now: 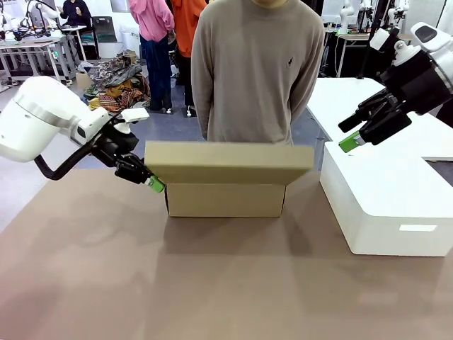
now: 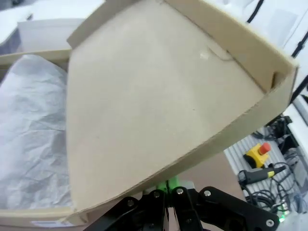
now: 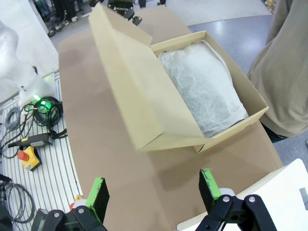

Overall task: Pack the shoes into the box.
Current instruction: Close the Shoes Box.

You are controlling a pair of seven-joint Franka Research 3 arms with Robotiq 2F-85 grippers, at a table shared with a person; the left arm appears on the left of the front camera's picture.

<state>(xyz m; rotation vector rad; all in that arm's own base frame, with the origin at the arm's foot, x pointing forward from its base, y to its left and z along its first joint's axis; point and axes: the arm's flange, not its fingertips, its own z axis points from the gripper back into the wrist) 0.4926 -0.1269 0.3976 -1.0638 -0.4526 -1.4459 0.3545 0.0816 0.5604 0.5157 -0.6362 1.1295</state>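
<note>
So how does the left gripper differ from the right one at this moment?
The left gripper sits low at the box's left end, fingers shut on the lid edge; the right gripper hangs high over the white box, apart from everything. In the right wrist view, its fingers stand wide open. Both are black with green pads.

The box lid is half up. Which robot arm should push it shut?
Probably the left. The left gripper sits right at the corner of the lid of the box. The right gripper hangs open, away above the white box.
</note>
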